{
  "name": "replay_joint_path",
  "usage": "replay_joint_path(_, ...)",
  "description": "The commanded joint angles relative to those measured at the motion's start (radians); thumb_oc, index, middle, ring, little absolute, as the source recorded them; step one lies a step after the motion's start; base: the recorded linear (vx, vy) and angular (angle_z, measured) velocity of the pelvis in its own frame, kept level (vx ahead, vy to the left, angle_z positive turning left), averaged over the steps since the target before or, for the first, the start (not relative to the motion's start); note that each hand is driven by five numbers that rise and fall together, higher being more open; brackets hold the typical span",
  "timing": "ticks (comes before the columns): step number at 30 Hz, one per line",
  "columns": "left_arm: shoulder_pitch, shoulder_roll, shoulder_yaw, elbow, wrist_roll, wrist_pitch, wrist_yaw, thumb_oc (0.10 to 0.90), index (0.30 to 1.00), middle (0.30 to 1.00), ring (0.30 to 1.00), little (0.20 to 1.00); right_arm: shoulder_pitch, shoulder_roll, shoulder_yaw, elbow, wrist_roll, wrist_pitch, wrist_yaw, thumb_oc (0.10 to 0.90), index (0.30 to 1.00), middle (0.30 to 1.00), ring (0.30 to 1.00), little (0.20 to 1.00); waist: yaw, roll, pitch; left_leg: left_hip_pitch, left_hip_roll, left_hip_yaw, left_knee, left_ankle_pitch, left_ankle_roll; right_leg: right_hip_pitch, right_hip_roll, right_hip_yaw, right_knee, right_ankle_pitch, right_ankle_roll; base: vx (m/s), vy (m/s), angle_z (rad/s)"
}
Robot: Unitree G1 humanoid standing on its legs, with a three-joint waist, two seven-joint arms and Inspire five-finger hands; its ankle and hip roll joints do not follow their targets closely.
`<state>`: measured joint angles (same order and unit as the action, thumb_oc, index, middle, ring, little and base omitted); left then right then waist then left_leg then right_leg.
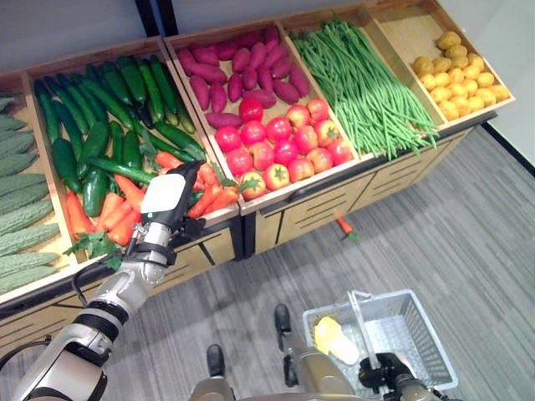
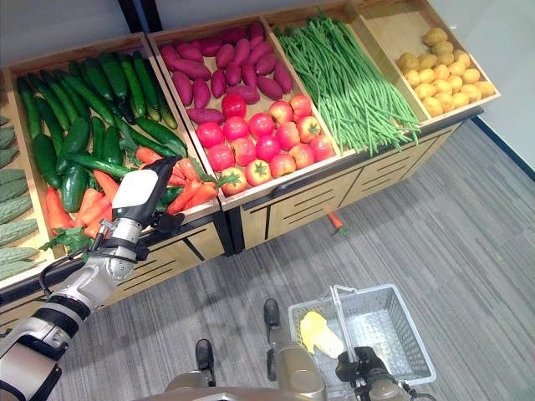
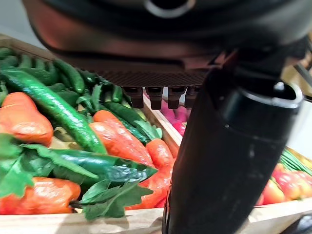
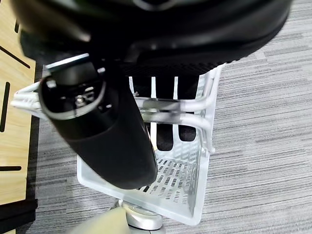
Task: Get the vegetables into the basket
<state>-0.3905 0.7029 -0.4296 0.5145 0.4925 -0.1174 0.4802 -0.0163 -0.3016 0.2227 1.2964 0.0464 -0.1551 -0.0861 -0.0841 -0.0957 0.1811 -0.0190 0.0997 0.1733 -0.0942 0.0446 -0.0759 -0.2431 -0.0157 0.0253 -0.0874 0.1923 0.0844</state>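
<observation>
My left hand (image 1: 167, 200), fingers straight, hovers over carrots (image 3: 122, 141) at the crate's front edge (image 3: 73, 222); my right hand (image 4: 161, 122) clamps the basket (image 1: 418, 334) handle (image 4: 170, 105).

Left arm stretched forward and up, wrist straight; left hand (image 1: 167, 200) raised with its white-covered back toward the head camera, fingers (image 3: 155, 96) straight in a row, thumb standing out beside them. Right arm low, close to the body; right hand (image 4: 168, 119) with fingers curled round a handle (image 4: 170, 105).
</observation>
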Motion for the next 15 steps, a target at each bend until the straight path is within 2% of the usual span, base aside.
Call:
replay_joint_path(1, -0.143, 0.036, 0.122, 0.044, 0.024, 0.030, 0.089, 0.900, 1.000, 1.000, 1.000, 1.000, 0.003, -0.020, 0.051, -0.021, 0.025, -0.041, -0.009, 0.400, 0.300, 0.300, 0.300, 0.300, -0.026, 0.012, -0.034, 0.039, 0.013, -0.046, 0.007, -0.040, -0.015, 0.087, -0.111, 0.059, 0.003, -0.036, 0.089, 0.01, 0.012, -0.15)
replay_joint_path(5, -0.113, 0.025, 0.142, -0.002, 0.005, 0.013, 0.082, 0.900, 1.000, 1.000, 1.000, 1.000, 0.001, -0.017, 0.043, -0.017, 0.027, -0.039, -0.008, 0.400, 0.300, 0.300, 0.300, 0.300, -0.023, 0.010, -0.035, 0.043, 0.010, -0.044, 0.007, -0.044, -0.013, 0.089, -0.113, 0.060, 0.003, -0.036, 0.091, 0.00, 0.016, -0.09)
replay_joint_path(8, -0.089, 0.020, 0.169, -0.086, -0.016, -0.012, 0.072, 0.900, 1.000, 1.000, 1.000, 1.000, 0.004, -0.016, 0.033, -0.016, 0.028, -0.038, -0.007, 0.400, 0.300, 0.300, 0.300, 0.300, -0.018, 0.008, -0.034, 0.043, 0.009, -0.045, 0.007, -0.044, -0.012, 0.090, -0.114, 0.059, 0.003, -0.036, 0.092, 0.00, 0.007, 0.01)
replay_joint_path(9, -0.061, 0.013, 0.196, -0.159, -0.031, -0.032, 0.063, 0.900, 1.000, 1.000, 1.000, 1.000, 0.006, -0.015, 0.026, -0.015, 0.026, -0.036, -0.007, 0.400, 0.300, 0.300, 0.300, 0.300, -0.015, 0.007, -0.033, 0.042, 0.008, -0.047, 0.007, -0.045, -0.011, 0.090, -0.116, 0.058, 0.002, -0.037, 0.091, 0.00, 0.007, 0.08)
replay_joint_path(15, -0.013, 0.011, 0.218, -0.288, -0.036, -0.064, 0.028, 0.900, 1.000, 1.000, 1.000, 1.000, 0.010, -0.012, 0.020, -0.016, 0.028, -0.033, -0.001, 0.400, 0.300, 0.300, 0.300, 0.300, -0.009, 0.008, -0.031, 0.045, 0.008, -0.051, 0.007, -0.048, -0.010, 0.095, -0.117, 0.056, 0.002, -0.039, 0.091, 0.00, 0.001, -0.03)
